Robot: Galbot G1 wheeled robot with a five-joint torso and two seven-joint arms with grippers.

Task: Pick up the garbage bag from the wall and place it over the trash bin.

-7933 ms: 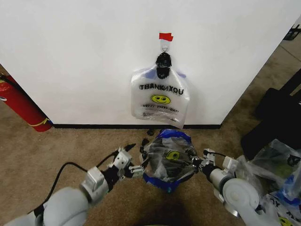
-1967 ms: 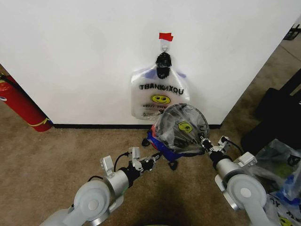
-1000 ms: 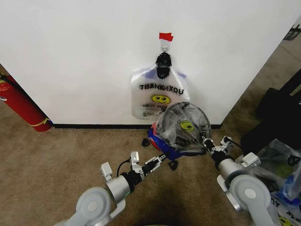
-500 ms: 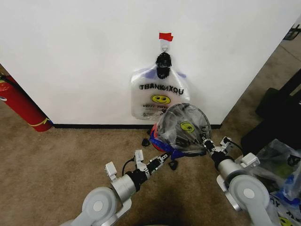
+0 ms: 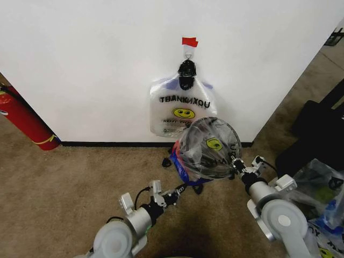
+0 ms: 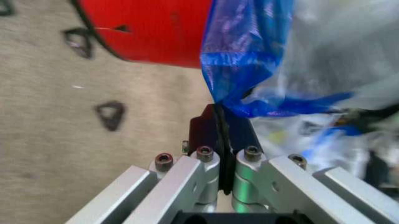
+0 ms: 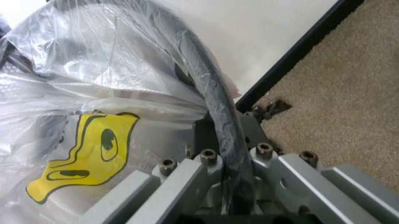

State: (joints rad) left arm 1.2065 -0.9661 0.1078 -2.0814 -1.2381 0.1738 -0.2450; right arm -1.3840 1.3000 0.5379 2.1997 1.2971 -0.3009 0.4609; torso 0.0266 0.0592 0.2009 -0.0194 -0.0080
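Observation:
One garbage bag point(image 5: 183, 112) with a yellow smiley hangs from the hook point(image 5: 188, 51) on the white wall point(image 5: 97, 64). The trash bin point(image 5: 233, 144) is held off the carpet, tilted with its mouth toward me. A second see-through bag point(image 5: 207, 146) covers it. My right gripper point(image 5: 235, 163) is shut on the bin's black rim point(image 7: 209, 88), with plastic caught under it. My left gripper point(image 5: 181, 188) is shut on that bag's blue edge point(image 6: 240, 65), just below the bin's red base point(image 6: 149, 28).
A red fire extinguisher point(image 5: 24, 121) leans at the wall on the left. A big black fabric bag point(image 5: 317, 129) and a heap of clear bags point(image 5: 317, 188) lie at the right. Small black clips point(image 6: 111, 114) lie on the carpet under the bin.
The bin has come up off the floor and tipped toward me. In the last half second my left gripper drew back and down, pulling the blue edge with it.

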